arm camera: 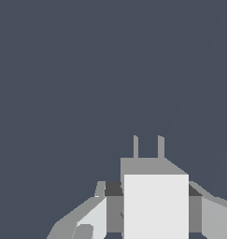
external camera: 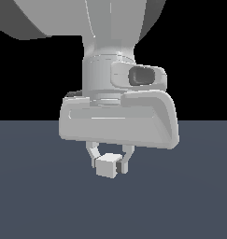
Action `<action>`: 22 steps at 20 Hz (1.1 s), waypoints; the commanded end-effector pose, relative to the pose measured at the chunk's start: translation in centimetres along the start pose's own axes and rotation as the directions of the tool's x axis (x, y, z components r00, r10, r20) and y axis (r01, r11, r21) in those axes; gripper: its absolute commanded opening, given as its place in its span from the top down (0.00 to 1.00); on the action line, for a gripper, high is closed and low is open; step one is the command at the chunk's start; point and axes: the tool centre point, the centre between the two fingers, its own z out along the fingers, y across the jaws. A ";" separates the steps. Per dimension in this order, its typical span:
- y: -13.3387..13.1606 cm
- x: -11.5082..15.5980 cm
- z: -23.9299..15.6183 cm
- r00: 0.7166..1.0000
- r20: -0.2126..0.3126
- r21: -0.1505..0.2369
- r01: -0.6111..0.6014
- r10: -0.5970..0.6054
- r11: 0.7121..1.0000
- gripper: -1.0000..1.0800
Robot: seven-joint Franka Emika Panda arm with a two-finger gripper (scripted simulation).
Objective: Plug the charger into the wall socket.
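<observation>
The charger (external camera: 108, 165) is a small white cube held between my gripper's (external camera: 109, 162) two fingers, a little above the dark grey floor. In the wrist view the charger (arm camera: 155, 205) fills the space between the fingers (arm camera: 91, 219), and its two thin prongs (arm camera: 147, 147) point away from the camera over bare floor. The gripper is shut on the charger. The wall socket is out of view in both frames. The arm's wrist and hand (external camera: 119, 116) fill the middle of the exterior view.
A flat dark grey-blue floor (external camera: 189, 200) spreads under the gripper in both views. The background above it in the exterior view is black. No other object shows.
</observation>
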 end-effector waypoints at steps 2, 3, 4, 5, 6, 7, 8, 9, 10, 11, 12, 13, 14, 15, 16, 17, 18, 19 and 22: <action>0.3 1.3 -0.8 0.998 -0.001 0.000 0.067 -0.067 0.998 1.00; 0.4 1.7 -1.0 0.996 -0.001 0.000 0.089 -0.089 0.996 1.00; 0.5 2.1 -1.3 0.994 -0.001 0.000 0.113 -0.113 0.994 1.00; 0.6 2.6 -1.6 0.990 -0.001 0.000 0.138 -0.138 0.990 1.00; 0.6 3.1 -1.9 0.987 -0.001 0.000 0.162 -0.162 0.987 1.00; 0.7 3.5 -2.2 0.982 -0.001 0.000 0.187 -0.187 0.982 1.00; 0.7 4.0 -2.4 0.977 -0.001 0.000 0.211 -0.211 0.977 1.00; 0.7 4.5 -2.7 0.972 -0.001 0.000 0.236 -0.236 0.972 1.00; 0.7 5.0 -3.0 0.965 -0.001 0.001 0.260 -0.260 0.965 1.00; 0.7 5.5 -3.3 0.959 -0.001 0.001 0.285 -0.285 0.959 1.00; 0.7 5.9 -3.6 0.951 -0.001 0.001 0.309 -0.309 0.951 1.00; 0.6 6.4 -3.9 0.943 -0.001 0.001 0.334 -0.334 0.943 1.00; 0.6 6.9 -4.1 0.934 -0.002 0.001 0.358 -0.358 0.934 1.00; 0.5 7.4 -4.4 0.924 -0.002 0.002 0.383 -0.383 0.924 1.00; 0.4 7.9 -4.7 0.914 -0.002 0.002 0.406 -0.406 0.914 1.00; 0.3 8.3 -5.0 0.903 -0.002 0.002 0.429 -0.429 0.903 1.00; 0.2 8.8 -5.3 0.893 -0.002 0.002 0.450 -0.450 0.893 1.00; 0.1 9.2 -5.5 0.883 -0.002 0.003 0.470 -0.470 0.883 1.00; -0.3 10.3 -6.1 0.853 -0.002 0.003 0.522 -0.522 0.853 1.00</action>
